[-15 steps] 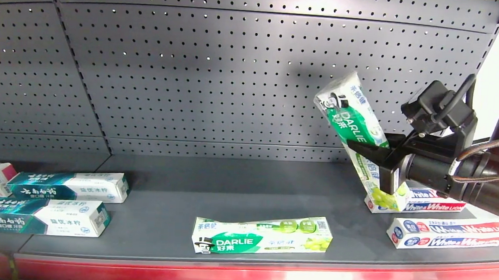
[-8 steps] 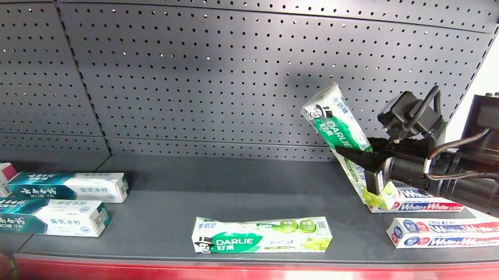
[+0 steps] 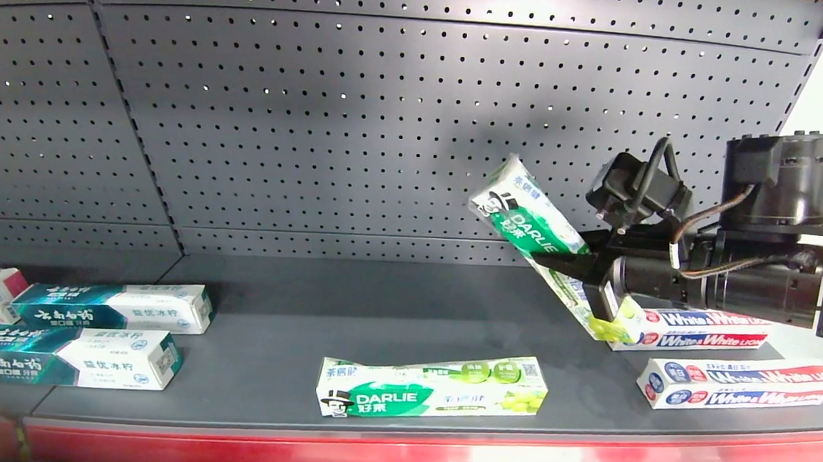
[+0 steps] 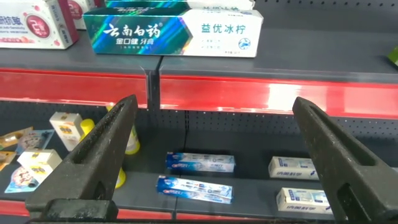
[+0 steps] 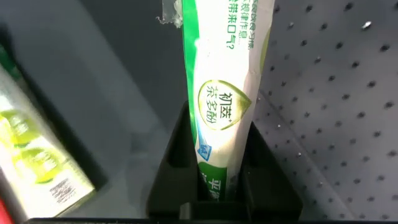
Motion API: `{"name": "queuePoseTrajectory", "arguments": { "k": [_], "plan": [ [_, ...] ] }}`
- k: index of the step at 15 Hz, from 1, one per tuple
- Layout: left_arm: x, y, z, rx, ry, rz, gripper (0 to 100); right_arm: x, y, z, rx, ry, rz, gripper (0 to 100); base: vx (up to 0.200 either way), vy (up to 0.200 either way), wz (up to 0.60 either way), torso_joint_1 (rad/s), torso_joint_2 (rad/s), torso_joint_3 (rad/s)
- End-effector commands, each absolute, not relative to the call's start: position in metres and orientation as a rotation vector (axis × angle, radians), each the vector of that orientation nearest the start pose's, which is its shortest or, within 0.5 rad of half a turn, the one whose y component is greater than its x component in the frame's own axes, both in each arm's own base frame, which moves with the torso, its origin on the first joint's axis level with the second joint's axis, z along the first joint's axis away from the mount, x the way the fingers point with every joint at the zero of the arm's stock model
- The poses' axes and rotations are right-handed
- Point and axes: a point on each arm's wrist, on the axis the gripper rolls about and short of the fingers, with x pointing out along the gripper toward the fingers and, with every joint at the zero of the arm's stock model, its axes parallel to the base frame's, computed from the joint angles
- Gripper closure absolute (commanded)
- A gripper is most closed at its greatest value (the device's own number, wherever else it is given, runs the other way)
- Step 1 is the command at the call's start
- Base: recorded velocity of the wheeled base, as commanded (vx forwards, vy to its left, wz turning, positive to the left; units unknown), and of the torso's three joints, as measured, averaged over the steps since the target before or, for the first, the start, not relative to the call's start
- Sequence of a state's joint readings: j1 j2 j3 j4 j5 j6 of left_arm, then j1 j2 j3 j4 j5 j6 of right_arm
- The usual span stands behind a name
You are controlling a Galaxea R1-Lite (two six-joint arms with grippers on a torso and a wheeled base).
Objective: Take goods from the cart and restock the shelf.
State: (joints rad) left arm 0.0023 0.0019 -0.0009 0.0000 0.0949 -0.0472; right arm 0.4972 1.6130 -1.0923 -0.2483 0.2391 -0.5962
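Now the right gripper pinches a tilted green-and-white toothpaste box above the shelf, while the left gripper gapes.

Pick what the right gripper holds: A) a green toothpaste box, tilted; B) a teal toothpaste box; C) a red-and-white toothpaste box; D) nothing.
A: the right gripper is shut on the green toothpaste box, which slants with its upper end toward the pegboard.
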Motion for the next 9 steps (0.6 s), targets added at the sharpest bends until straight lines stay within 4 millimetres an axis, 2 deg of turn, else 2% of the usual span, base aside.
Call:
{"name": "queuePoseTrajectory", "arguments": {
  "k": [1, 4, 9],
  "plan": [
    [-0.023, 0.002, 0.076, -0.048, -0.002, 0.098, 0, 0.274, 0.157, 0.255, -0.631, 0.076, 0.822, 100, 0.0, 0.0, 0.0, 0.0, 0.0, 0.0],
    [-0.023, 0.002, 0.076, -0.048, -0.002, 0.098, 0, 0.281, 0.162, 0.257, -0.687, 0.096, 0.88, 100, 0.0, 0.0, 0.0, 0.0, 0.0, 0.0],
    [-0.023, 0.002, 0.076, -0.046, -0.002, 0.098, 0, 0.289, 0.166, 0.25, -0.75, 0.151, 0.926, 100, 0.0, 0.0, 0.0, 0.0, 0.0, 0.0]
  ]
}}
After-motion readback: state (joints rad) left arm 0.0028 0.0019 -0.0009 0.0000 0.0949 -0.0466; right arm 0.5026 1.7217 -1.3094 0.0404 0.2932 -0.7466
